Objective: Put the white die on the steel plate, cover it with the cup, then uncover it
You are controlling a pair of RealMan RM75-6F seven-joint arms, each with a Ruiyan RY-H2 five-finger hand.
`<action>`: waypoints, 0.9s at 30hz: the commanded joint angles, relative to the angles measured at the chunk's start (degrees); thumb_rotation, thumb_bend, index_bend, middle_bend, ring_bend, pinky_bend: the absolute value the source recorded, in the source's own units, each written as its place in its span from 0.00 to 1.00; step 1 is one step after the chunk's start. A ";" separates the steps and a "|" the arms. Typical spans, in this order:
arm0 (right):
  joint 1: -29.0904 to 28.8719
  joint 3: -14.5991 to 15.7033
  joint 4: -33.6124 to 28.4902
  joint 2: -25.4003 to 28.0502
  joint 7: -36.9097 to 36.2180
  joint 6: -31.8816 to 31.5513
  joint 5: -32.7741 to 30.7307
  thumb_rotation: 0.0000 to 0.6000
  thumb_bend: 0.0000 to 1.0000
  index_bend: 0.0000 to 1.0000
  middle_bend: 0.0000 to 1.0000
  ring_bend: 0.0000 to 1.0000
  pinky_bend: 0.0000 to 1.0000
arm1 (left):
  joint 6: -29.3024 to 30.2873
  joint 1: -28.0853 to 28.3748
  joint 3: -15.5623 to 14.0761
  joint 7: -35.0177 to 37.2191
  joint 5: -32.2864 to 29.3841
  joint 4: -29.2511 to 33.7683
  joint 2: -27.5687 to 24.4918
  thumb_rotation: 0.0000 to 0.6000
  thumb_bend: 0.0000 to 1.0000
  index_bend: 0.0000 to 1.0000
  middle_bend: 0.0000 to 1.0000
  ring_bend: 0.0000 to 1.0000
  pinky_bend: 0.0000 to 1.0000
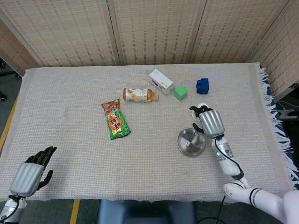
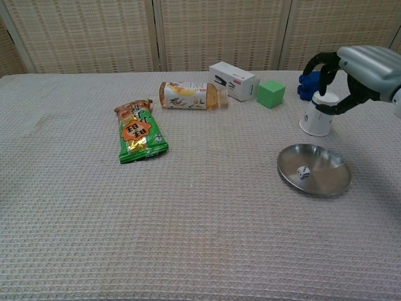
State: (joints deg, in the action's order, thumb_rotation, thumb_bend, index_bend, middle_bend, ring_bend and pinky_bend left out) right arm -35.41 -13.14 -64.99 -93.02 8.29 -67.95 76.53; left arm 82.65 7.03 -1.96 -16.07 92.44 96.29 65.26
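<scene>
The white die (image 2: pixel 303 172) lies in the left part of the steel plate (image 2: pixel 326 182), which in the head view shows as a round dish (image 1: pixel 187 145). The white paper cup (image 2: pixel 317 118) stands upside down just beyond the plate. My right hand (image 2: pixel 354 70) hovers over the cup's top with its fingers curved and apart, holding nothing. From the head camera, that hand (image 1: pixel 210 122) covers most of the cup (image 1: pixel 201 106). My left hand (image 1: pixel 31 174) is held open above the table's near left corner.
A blue block (image 2: pixel 309 81), a green cube (image 2: pixel 270 94), a white box (image 2: pixel 233 79) and a lying drink bottle (image 2: pixel 188 95) line the far side. A green snack bag (image 2: pixel 138 133) lies to the left. The table's fringed right edge (image 1: pixel 275 126) is close to the right arm.
</scene>
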 commanded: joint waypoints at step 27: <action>-7.37 -3.72 20.30 -5.45 -6.93 18.42 -9.47 1.00 0.14 0.28 0.25 0.06 0.26 | -1.09 0.42 0.07 -0.44 -0.66 -0.01 0.15 1.00 0.45 0.07 0.10 0.19 0.36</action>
State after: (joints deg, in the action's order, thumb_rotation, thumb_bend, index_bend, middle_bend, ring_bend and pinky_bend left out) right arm -42.52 -17.09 -45.70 -97.81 2.13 -49.93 66.89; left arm 81.55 7.45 -1.89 -16.52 91.79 96.28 65.40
